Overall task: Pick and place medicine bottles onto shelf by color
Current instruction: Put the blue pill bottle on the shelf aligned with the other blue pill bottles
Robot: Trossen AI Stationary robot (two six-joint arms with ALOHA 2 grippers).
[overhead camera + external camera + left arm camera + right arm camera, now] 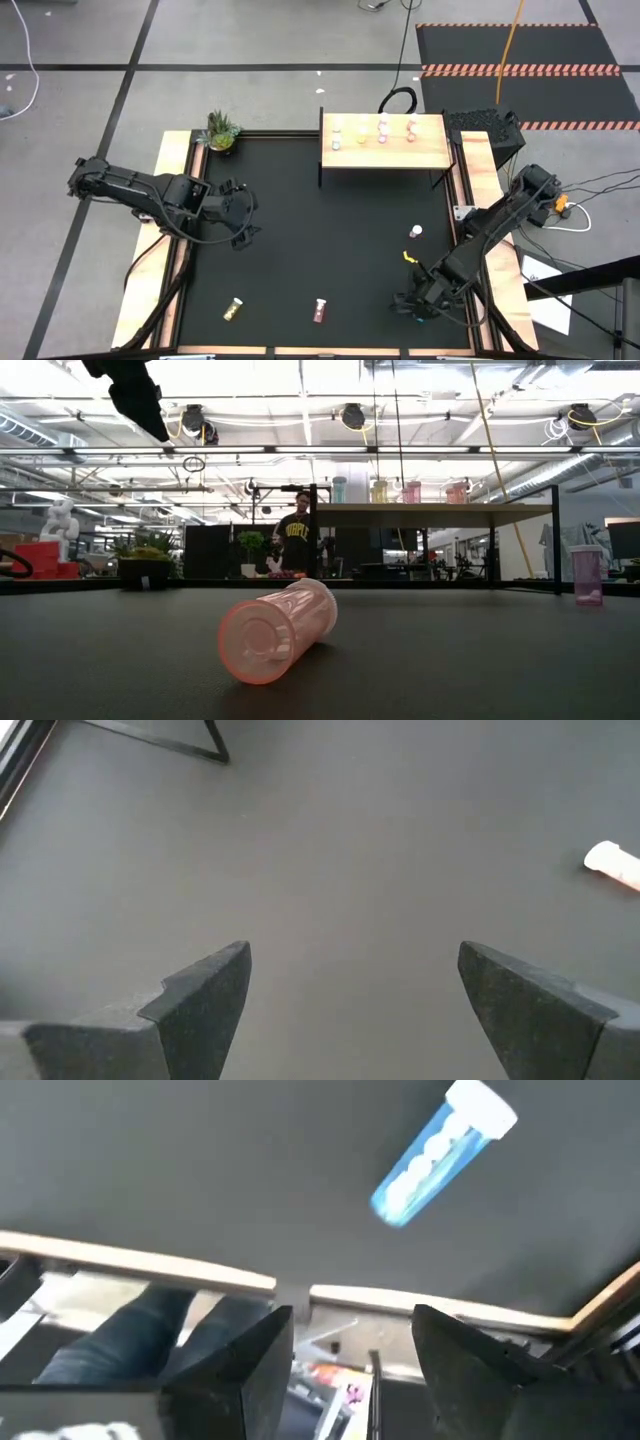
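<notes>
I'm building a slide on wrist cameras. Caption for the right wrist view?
Right pincer open above the table edge, a blue bottle lying on the black tabletop beyond it.

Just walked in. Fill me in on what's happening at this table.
A two-armed robot is sorting medicine bottles by color onto the shelf, where several bottles already stand. The right gripper is open near the table's front right corner, with a blue bottle lying close by. The left gripper hangs open over bare tabletop on the left side. A pink bottle and others still lie on the table.
</notes>
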